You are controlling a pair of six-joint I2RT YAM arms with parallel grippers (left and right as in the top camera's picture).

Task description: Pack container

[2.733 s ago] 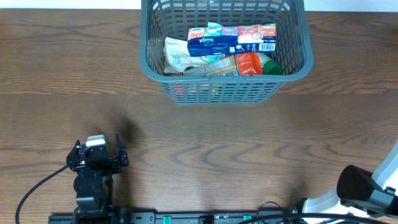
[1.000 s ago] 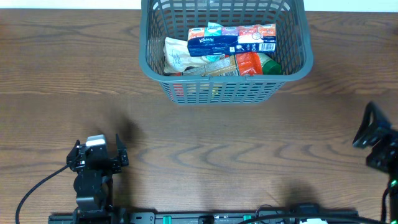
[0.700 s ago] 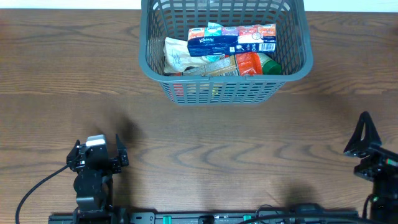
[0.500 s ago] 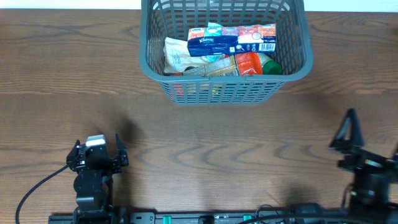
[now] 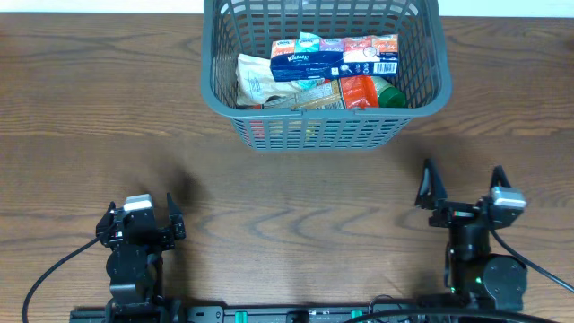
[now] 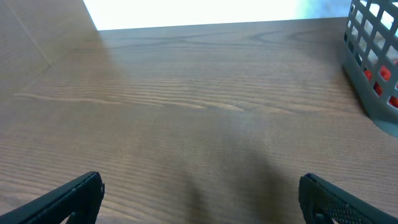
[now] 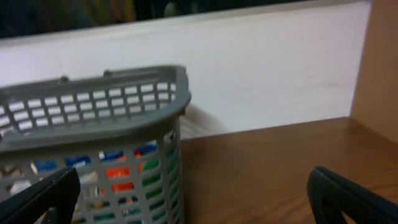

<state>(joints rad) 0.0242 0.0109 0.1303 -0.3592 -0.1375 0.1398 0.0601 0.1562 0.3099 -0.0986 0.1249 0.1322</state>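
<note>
The container (image 5: pixel 212 63), a large dark grey lattice basket, stands at the far middle of the table and holds several packaged items, among them a blue tissue pack (image 5: pixel 305 59) and a red pack (image 5: pixel 359 90). Its corner shows in the left wrist view (image 6: pixel 373 56) and its near wall in the right wrist view (image 7: pixel 93 124). My left gripper (image 5: pixel 141 215) rests near the front left edge, open and empty, its fingertips apart in the left wrist view (image 6: pixel 200 193). My right gripper (image 5: pixel 460 188) is moving near the front right edge, open and empty, pointing at the basket (image 7: pixel 193 199).
The wooden table (image 5: pixel 296 197) lies between the grippers and the basket. A white wall (image 7: pixel 267 68) stands behind the table. Black cables run by the arm bases at the front edge.
The right arm came in from the right edge, swung left and is still moving at the front right with its gripper open. The left arm and the basket have not moved.
</note>
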